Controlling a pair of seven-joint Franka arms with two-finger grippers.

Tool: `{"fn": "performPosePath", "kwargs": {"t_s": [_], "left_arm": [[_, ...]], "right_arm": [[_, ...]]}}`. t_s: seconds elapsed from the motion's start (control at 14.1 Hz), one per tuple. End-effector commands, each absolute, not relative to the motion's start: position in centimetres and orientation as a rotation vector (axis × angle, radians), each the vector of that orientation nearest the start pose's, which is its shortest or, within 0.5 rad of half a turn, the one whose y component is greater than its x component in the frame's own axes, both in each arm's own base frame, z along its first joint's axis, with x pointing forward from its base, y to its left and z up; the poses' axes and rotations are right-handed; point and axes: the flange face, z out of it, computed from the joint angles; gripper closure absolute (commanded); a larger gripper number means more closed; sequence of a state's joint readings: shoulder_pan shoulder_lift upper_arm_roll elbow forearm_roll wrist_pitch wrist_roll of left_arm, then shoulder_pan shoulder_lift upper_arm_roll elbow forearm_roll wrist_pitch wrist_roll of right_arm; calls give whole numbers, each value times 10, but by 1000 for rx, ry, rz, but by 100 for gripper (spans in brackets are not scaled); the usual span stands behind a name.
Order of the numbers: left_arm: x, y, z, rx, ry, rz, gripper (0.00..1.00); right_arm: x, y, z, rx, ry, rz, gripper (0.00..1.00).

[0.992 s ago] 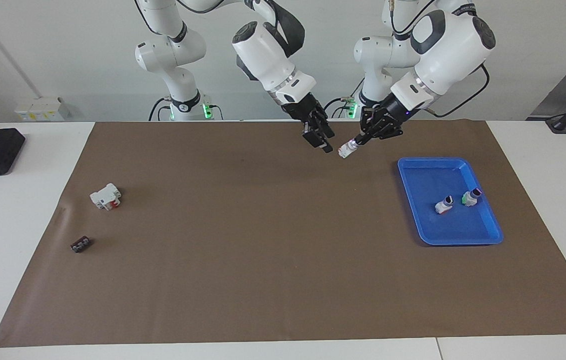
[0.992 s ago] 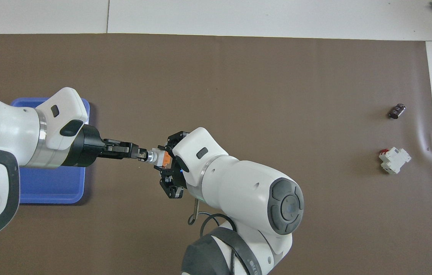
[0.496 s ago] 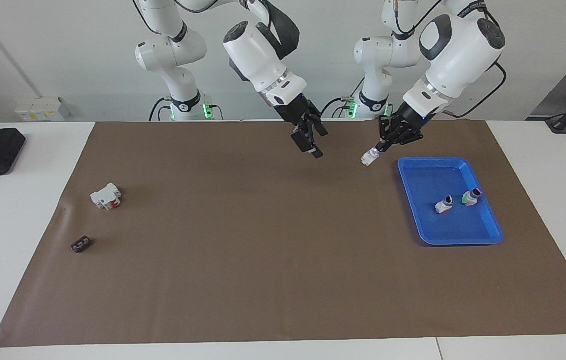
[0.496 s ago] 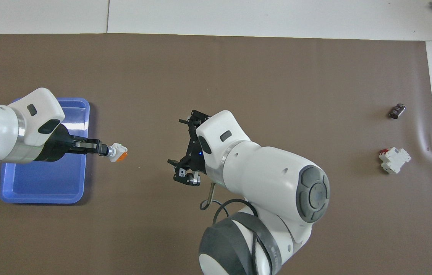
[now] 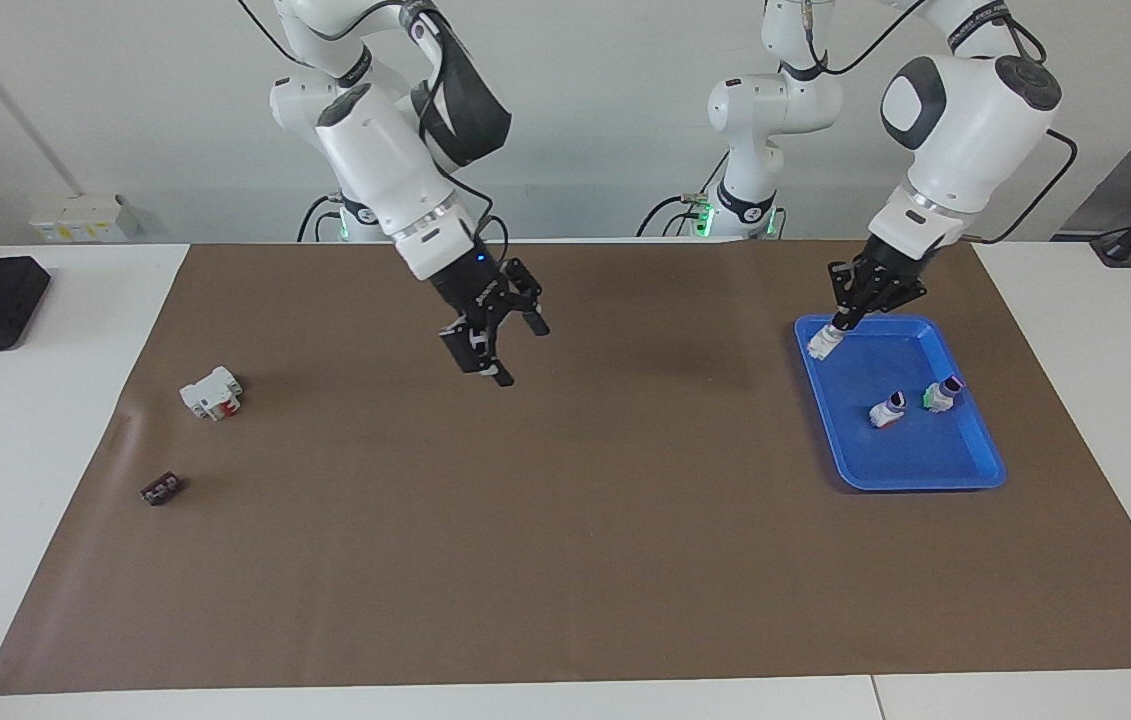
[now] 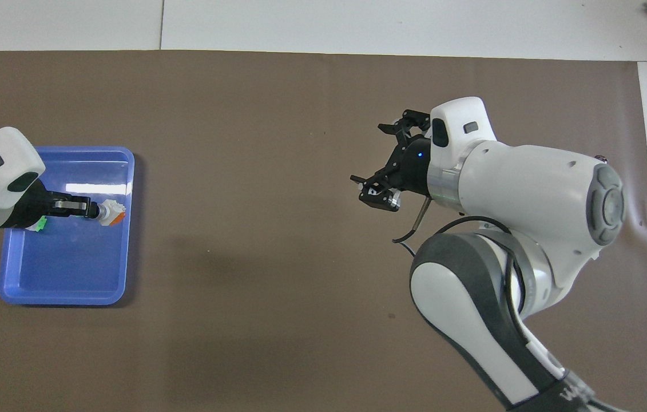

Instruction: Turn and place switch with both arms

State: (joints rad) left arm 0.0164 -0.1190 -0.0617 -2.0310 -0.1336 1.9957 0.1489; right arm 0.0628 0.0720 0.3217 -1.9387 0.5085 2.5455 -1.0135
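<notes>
Facing view: the left gripper, fingers clamped on the switch, had carried it over the blue tray. The right gripper, fingers released, had withdrawn; placing likely remained.

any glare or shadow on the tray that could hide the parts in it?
Overhead view: white glare streaks on the blue tray floor just past the left gripper holding the switch. Facing view: no glare; the two small switches in it read clearly, soft shadows only.
</notes>
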Motion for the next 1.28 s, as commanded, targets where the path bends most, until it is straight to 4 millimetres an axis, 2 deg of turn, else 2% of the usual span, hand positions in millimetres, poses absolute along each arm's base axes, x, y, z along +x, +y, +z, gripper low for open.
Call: {"fn": "performPosePath", "kwargs": {"t_s": [0.0,0.14,0.28,0.5,0.64,0.78,0.99,1.06,1.2], "left_arm": [[552,-3,477,-3172,228,-195,100],[559,27,470,-3160,184,-227,100],[564,51,463,-3145,202,-254,100],[569,80,450,-3112,224,-262,100],[569,96,449,-3097,228,-264,100],[567,103,445,-3094,246,-253,100],[564,105,437,-3086,265,-211,100],[562,105,433,-3089,269,-193,100],[559,105,426,-3089,309,-166,100]], "right_arm": [[583,190,513,-2474,-1318,-904,0],[602,148,520,-2608,-1282,-932,0],[618,117,527,-2763,-1112,-897,0],[624,69,534,-2952,-705,-746,0],[620,28,546,-3026,-452,-618,0],[604,-7,568,-3073,-331,-472,0],[579,-54,582,-3127,-163,-335,0],[575,-58,590,-3147,-127,-285,0],[561,-69,619,-3156,27,-153,0]]}}
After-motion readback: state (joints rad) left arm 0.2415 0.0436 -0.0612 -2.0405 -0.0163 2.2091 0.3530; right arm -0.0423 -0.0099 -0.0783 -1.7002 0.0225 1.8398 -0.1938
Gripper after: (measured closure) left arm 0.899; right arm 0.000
